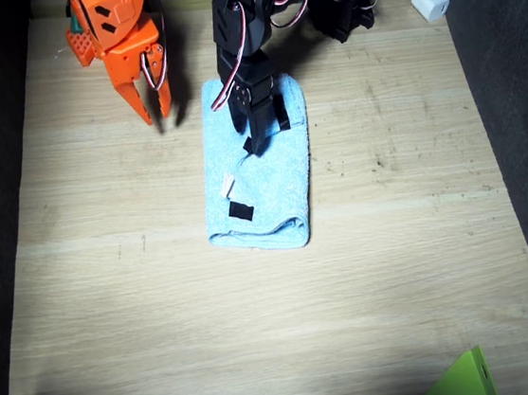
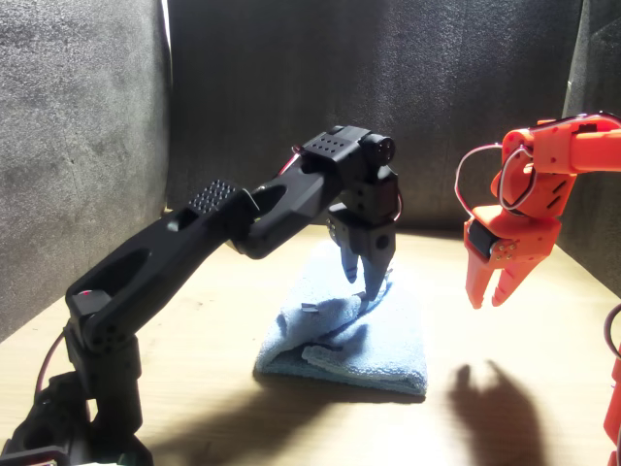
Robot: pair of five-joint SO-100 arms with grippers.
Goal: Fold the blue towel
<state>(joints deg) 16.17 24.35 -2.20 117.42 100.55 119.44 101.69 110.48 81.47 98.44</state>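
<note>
We see a light aqua-blue terry-cloth towel (image 1: 271,173) lying folded into a narrow rectangle on the pale wooden tabletop, its long axis running away from the near edge. A rounded fold forms its near end, and a small white tag and black tape strips show on its top layer. In the front view we find the upper layer (image 2: 335,316) rumpled and slightly raised.

So the blue towel (image 1: 259,169) lies folded into a narrow strip in the middle of the wooden table (image 1: 260,331), rounded fold at the near end. A black tape strip (image 1: 241,211) and a small white tag (image 1: 227,186) show on top. The black left arm (image 1: 241,38) reaches over the towel's far end, its gripper (image 1: 255,139) pointing down at the cloth; can't really tell if it's pinching anything. The orange right arm's gripper (image 1: 155,100) hangs beside the towel, fingers slightly spread. A white block (image 1: 431,1) sits at the far corner, something green (image 1: 462,383) at the near edge.
</note>
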